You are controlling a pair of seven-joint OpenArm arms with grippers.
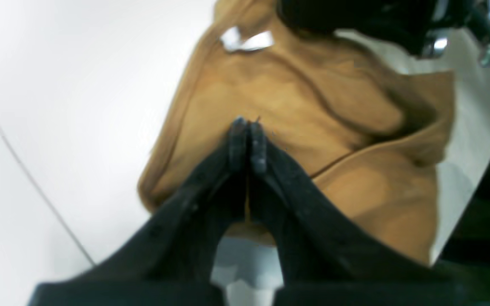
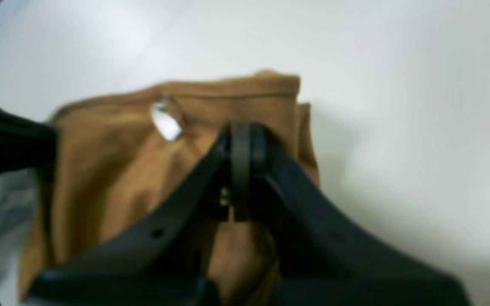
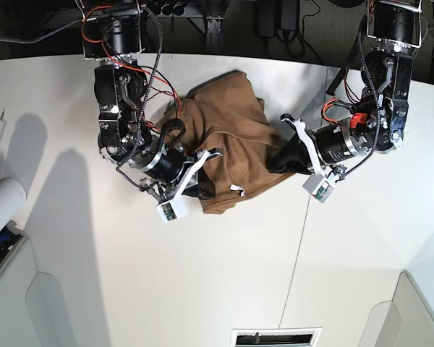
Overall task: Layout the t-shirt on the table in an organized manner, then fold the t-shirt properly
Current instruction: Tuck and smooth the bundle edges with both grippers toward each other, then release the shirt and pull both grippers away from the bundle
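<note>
T-shirt (image 3: 242, 155) lies creased on the table (image 3: 166, 289), its white tag (image 3: 237, 189) on the side where the dark seam (image 3: 296, 260) runs out across the tabletop. Spreading looks partly done at best: cloth beside the tag is rumpled, the hem side bunches away from it, and no neat fold shows. Smoothing, squaring and probably all of the folding remain. On one side of the tag, the left gripper (image 1: 247, 127) has its jaws together over the fabric; on the other side, the right gripper (image 2: 240, 131) is closed too, near the neckline's end. Whether either pinches cloth cannot be told for certain.

The base view alone gives the shirt's whole spread beyond the tag, with both arms reaching over it. The left wrist view shows a long overlapping edge on the body away from the tag, which the arms partly cover in the base view. The right wrist view shows layered edges just beyond the neckline's end, past the tag, hard to make out from the base.
</note>
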